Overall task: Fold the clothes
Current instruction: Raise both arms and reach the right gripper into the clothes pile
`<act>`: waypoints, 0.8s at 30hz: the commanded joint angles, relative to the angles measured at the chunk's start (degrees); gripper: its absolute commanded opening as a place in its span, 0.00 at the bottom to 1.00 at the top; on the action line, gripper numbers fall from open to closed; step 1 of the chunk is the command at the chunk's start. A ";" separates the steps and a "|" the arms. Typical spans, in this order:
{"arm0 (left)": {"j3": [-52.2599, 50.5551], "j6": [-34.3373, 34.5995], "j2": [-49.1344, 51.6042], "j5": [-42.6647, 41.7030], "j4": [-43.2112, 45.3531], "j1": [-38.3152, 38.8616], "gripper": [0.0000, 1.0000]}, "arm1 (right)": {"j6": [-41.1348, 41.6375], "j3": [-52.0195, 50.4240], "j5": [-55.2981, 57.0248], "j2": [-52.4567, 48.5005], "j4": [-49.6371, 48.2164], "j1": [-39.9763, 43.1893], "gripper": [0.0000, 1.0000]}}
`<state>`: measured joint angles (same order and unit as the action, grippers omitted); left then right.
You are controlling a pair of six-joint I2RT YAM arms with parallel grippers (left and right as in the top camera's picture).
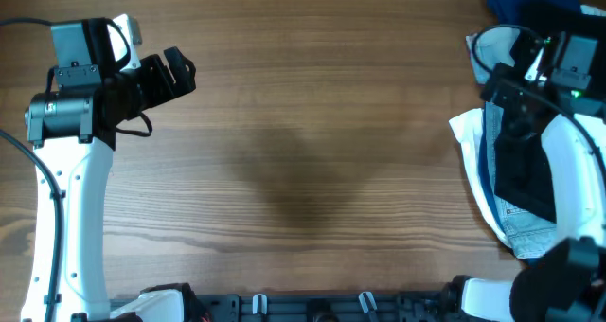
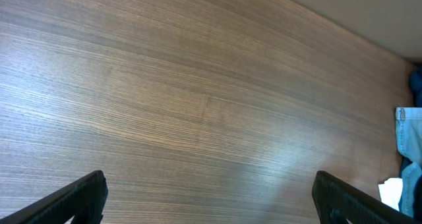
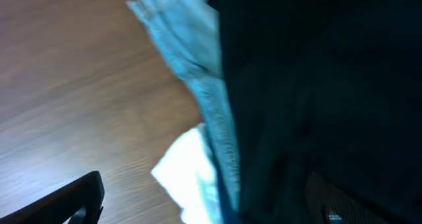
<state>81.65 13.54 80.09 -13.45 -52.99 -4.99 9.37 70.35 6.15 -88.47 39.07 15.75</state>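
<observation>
**Right fingers open over the pile, black shorts not yet taken**

The right fingers [image 3: 76, 201] are spread wide and hold nothing. The black shorts [image 3: 316, 85] fill the space ahead of them and toward their right-hand finger, lying on a pale blue denim garment [image 3: 208, 85] whose hem runs between the fingers. A white scrap [image 3: 188, 178] sits just below it. Whether the fingers touch cloth I cannot tell. The left fingers [image 1: 178, 71] are also released and empty, well away across the bare desk [image 1: 303, 123]. The step in hand looks like lifting the shorts off the pile. It would go best with the fingers shifted off the denim hem, pinching black fabric only, ideally one edge. The shorts could then be carried to the open desk between both sets of fingers for flattening.
</observation>
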 commanded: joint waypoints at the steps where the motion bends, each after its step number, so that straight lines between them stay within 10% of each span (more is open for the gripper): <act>1: 1.07 -1.11 0.24 -1.11 -0.02 0.00 1.00 | -0.48 1.22 1.57 -5.79 0.81 1.66 0.98; 24: 1.07 -1.11 0.24 -1.09 0.66 0.00 1.00 | -0.90 1.22 8.02 -18.01 -3.23 1.64 0.21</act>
<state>81.65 13.56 80.09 -13.45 -52.53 -4.99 9.78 70.46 12.36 -105.67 36.18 17.41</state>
